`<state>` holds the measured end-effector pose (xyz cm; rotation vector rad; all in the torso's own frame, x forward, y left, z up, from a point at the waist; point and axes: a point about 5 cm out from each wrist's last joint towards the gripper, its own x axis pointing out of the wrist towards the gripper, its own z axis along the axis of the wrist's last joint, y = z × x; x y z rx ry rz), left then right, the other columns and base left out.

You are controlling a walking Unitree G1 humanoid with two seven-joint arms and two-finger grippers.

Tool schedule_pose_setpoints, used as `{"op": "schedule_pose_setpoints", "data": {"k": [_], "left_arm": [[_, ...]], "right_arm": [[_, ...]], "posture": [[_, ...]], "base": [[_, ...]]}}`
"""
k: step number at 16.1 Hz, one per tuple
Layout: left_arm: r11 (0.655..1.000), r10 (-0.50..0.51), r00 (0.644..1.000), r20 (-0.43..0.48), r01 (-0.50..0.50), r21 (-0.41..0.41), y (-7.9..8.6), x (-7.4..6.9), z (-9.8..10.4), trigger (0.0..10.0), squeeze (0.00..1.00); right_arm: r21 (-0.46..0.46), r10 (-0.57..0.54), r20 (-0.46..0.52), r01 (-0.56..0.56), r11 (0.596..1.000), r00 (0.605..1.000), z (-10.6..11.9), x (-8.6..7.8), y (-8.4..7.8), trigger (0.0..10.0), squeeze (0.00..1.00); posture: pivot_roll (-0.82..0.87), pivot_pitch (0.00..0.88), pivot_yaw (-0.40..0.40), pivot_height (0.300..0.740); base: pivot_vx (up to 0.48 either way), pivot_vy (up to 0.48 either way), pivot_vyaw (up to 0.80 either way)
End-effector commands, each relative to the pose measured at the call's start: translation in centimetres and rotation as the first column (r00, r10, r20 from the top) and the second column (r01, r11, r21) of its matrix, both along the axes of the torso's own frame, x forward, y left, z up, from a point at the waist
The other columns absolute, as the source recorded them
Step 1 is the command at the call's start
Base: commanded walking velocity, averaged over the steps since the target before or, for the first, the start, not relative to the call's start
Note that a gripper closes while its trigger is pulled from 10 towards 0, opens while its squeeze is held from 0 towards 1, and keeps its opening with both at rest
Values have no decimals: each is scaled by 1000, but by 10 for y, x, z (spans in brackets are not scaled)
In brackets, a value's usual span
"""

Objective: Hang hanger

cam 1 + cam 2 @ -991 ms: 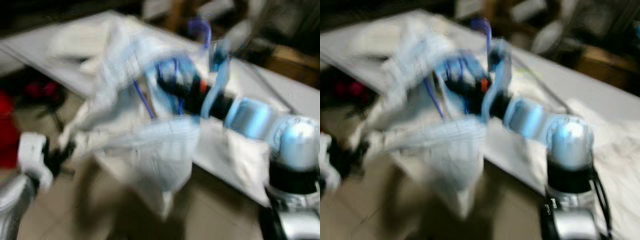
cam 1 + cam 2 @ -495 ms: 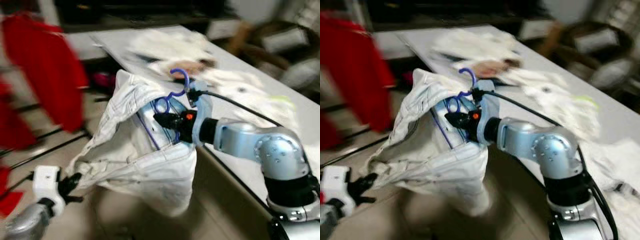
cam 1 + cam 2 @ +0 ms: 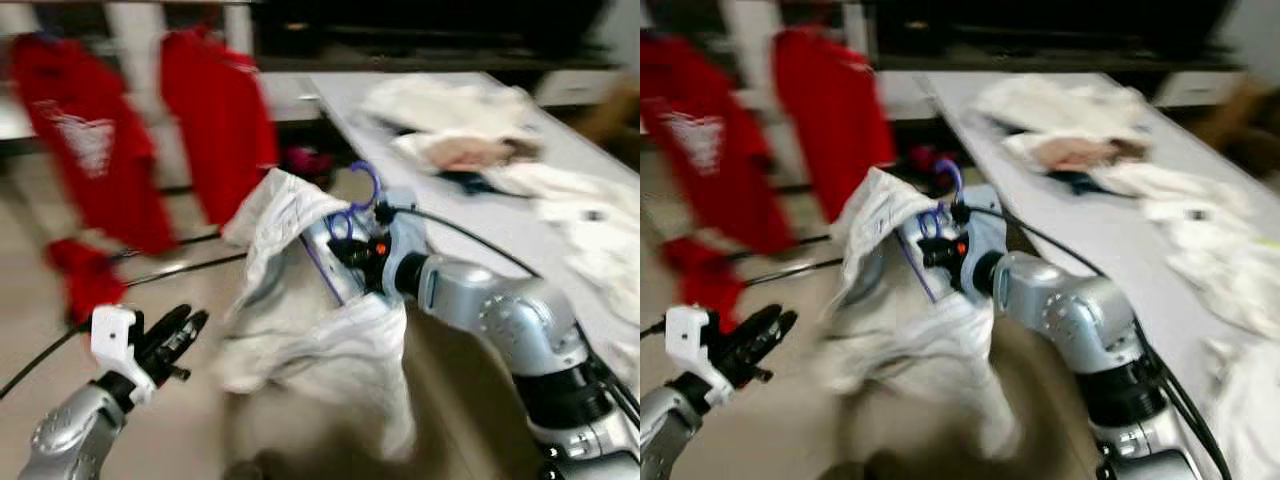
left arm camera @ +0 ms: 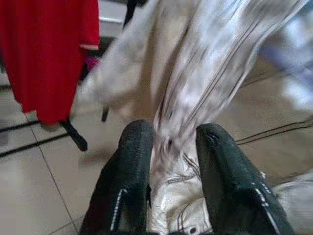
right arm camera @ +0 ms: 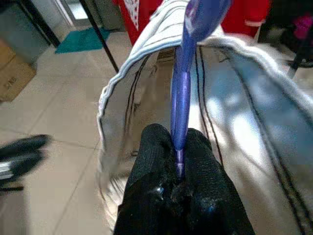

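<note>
The right gripper (image 5: 177,169) is holding a purple hanger (image 5: 183,93), its fingers (image 5: 151,156) pinching together on the hanger's thin stem. In the head views the right arm is reaching out to the robot's left, off the edge of the tabletop (image 3: 500,215), with the hanger's hook (image 3: 365,185) sticking up above the gripper. A white garment (image 3: 330,330) is draped over the hanger and is hanging down from it above the floor (image 3: 200,400).

The left gripper (image 3: 165,340) is sitting low on the left, well above the floor and apart from the hanger. Its fingers (image 4: 132,161) are standing apart, and in its wrist view the white garment is hanging beyond them, with nothing between them.

Red shirts (image 3: 215,120) are hanging behind on a rack, and another red cloth (image 3: 85,280) is lying lower down. More pale clothes (image 3: 450,110) are lying piled on the tabletop. The head views are blurring.
</note>
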<state>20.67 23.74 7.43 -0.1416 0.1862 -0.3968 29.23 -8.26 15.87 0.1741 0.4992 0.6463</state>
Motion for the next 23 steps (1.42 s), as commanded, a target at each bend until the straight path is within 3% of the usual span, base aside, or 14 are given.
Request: {"op": "schedule_pose_setpoints", "data": {"k": [1, 3, 5, 6, 8, 9, 10, 11, 13, 15, 20, 23], "left_arm": [[1000, -19, 999, 39, 18, 16, -1, 2, 8, 10000, 1000], [996, 19, 1000, 18, -20, 89, 1, 6, 10, 10000, 1000], [998, 28, 997, 76, -31, 50, -9, 11, 26, 10000, 322], [998, 37, 994, 99, -42, 53, -18, 15, 35, 10000, 0], [996, 50, 989, 136, -60, 71, -39, 24, 46, 10000, 0], [990, 119, 982, 148, -129, 61, -45, 30, 50, 10000, 0], [983, 159, 980, 117, -169, 78, -44, 32, 46, 10000, 0], [977, 170, 979, 109, -182, 107, -43, 32, 44, 10000, 0], [973, 156, 983, 98, -170, 158, -42, 29, 40, 10000, 0], [970, 140, 988, 61, -149, 191, -42, 24, 33, 10000, 0], [959, 206, 978, 44, -211, 192, -36, 2, 35, 10000, 0], [957, 228, 973, 35, -231, 173, -39, -11, 38, 10000, 0]], "right_arm": [[-3, -20, 51, 21, 1000, 998, 0, 5, 0, 10000, 0], [-19, -81, 69, 83, 996, 994, -17, 12, 0, 10000, 0], [-20, -110, 115, 113, 993, 987, -20, 13, -2, 10000, 0], [22, -157, 125, 155, 988, 980, -22, 12, -7, 10000, 0], [-21, -235, 136, 240, 971, 962, -35, 7, -18, 10000, 0], [0, -283, 145, 286, 958, 948, -45, 0, -25, 10000, 0], [-27, -327, 168, 336, 941, 930, -51, -5, -31, 10000, 0], [-99, -322, 178, 342, 934, 930, -58, -8, -34, 10000, 0], [-150, -274, 195, 305, 940, 942, -65, -13, -37, 10000, 0], [-204, -246, 185, 282, 938, 951, -71, -16, -39, 10000, 0], [-130, -250, 144, 269, 954, 957, -68, -20, -28, 10000, 0], [-133, -229, 137, 247, 960, 964, -70, -22, -27, 10000, 0]], "posture": [[-28, 0, -100, 740], [-20, 0, -105, 740], [-13, 0, -113, 740], [-7, 0, -117, 740], [0, 2, -121, 740], [13, 10, -124, 740], [11, 15, -120, 740], [9, 19, -119, 740], [5, 27, -118, 740], [-1, 35, -116, 740], [25, 119, -154, 740], [61, 141, -170, 740]], "base": [[0, 0, 800], [0, 0, 800], [0, 0, 662], [0, 0, 0], [0, 0, 0], [0, 0, 0], [0, 0, 0], [0, 0, 0], [0, 0, 0], [0, 0, 0], [283, 0, 0], [326, 0, 0]]}}
